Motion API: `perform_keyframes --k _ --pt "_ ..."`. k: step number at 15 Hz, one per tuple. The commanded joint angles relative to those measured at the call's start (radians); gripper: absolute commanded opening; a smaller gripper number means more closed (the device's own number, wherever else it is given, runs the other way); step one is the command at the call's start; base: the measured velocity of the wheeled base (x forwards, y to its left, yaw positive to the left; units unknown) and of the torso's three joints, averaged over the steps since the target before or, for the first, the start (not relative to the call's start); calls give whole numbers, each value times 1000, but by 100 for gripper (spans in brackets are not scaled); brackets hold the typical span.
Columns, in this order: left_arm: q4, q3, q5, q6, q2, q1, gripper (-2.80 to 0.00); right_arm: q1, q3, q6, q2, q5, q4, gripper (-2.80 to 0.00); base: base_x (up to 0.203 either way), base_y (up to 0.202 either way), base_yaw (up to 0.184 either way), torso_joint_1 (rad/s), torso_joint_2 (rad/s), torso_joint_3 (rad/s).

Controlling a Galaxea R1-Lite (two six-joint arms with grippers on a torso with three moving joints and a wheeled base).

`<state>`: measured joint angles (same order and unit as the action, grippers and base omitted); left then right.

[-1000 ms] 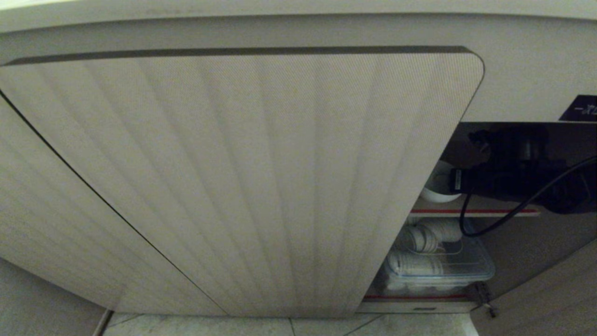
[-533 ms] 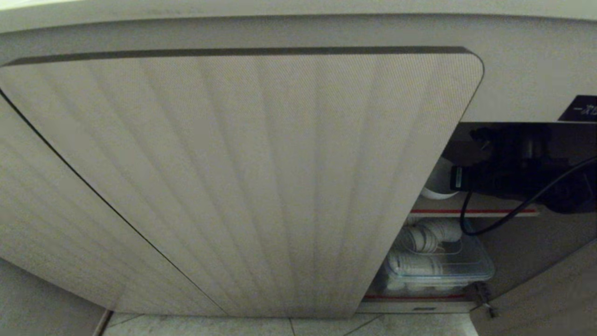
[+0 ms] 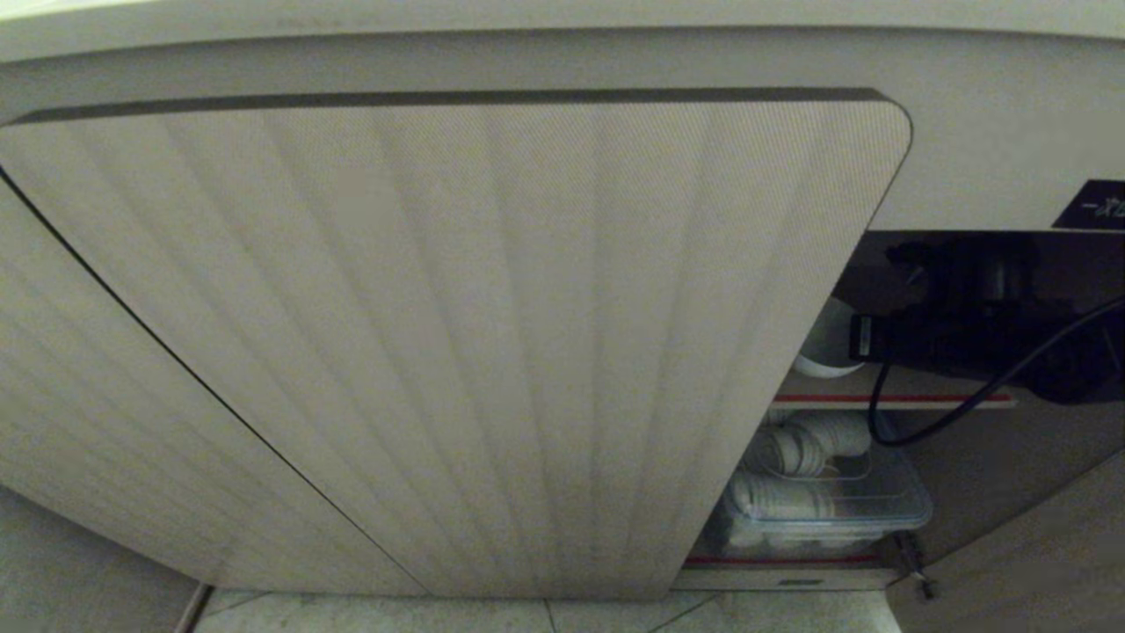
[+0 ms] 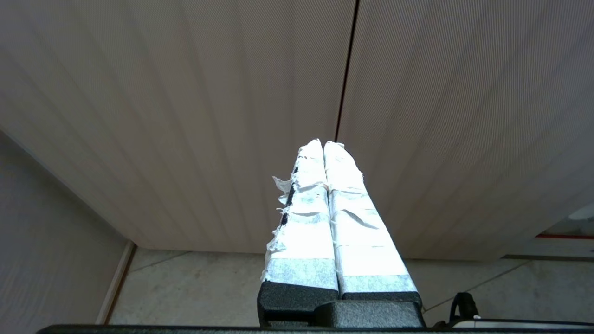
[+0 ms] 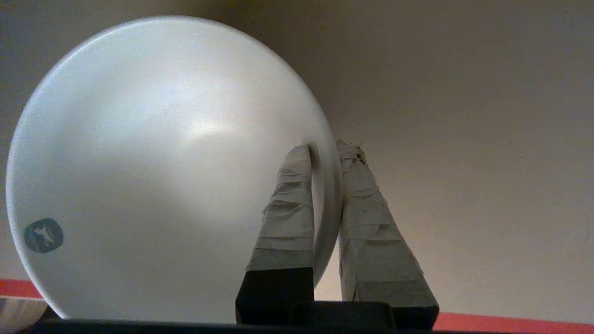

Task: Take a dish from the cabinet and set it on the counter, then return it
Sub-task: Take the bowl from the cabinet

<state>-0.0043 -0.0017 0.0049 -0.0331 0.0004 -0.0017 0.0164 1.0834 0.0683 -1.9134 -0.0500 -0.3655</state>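
The cabinet (image 3: 457, 334) has a ribbed beige door, and the bay at its right stands open. The dish (image 3: 824, 350), a small white bowl, rests on the upper shelf with the red edge (image 3: 888, 398). My right arm (image 3: 976, 330) reaches into that bay. In the right wrist view the dish (image 5: 158, 176) fills about the left half of the frame, and my right gripper (image 5: 327, 148) is shut on its rim, one taped finger inside and one outside. My left gripper (image 4: 323, 144) is shut and holds nothing, facing the closed ribbed doors. Only the counter's front edge (image 3: 562, 16) shows.
A clear box of stacked white paper cups (image 3: 826, 497) sits on the lower shelf under the dish. A black label (image 3: 1094, 207) is above the open bay. An open door leaf (image 3: 1037, 545) stands at the right, and tiled floor (image 3: 562, 615) lies below.
The dish's visible part has shifted and tipped slightly on the shelf by the right gripper. The arm and the camera have stayed still.
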Motion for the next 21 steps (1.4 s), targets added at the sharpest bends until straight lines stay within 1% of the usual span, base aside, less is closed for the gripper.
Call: perform_keyframes --k 1,4,6,14,16,21 --pt "0 0 1 -1 0 0 -280 0 -8 1 12 -1 -4 -280 0 0 0 0 0 0" --pt "0 0 1 -1 0 0 -280 0 -59 -1 37 -1 -23 -280 0 0 0 0 0 0" --pt "0 0 1 -1 0 0 -280 0 -98 -1 49 -1 -69 -280 0 0 0 0 0 0" --pt "0 0 1 -1 0 0 -280 0 -137 1 68 -1 -164 -280 0 0 0 0 0 0" --pt "0 0 1 -1 0 1 -280 0 -173 2 77 -2 -224 -280 0 0 0 0 0 0" --pt "0 0 0 -1 0 0 -280 0 -201 7 90 -2 -295 -280 0 0 0 0 0 0"
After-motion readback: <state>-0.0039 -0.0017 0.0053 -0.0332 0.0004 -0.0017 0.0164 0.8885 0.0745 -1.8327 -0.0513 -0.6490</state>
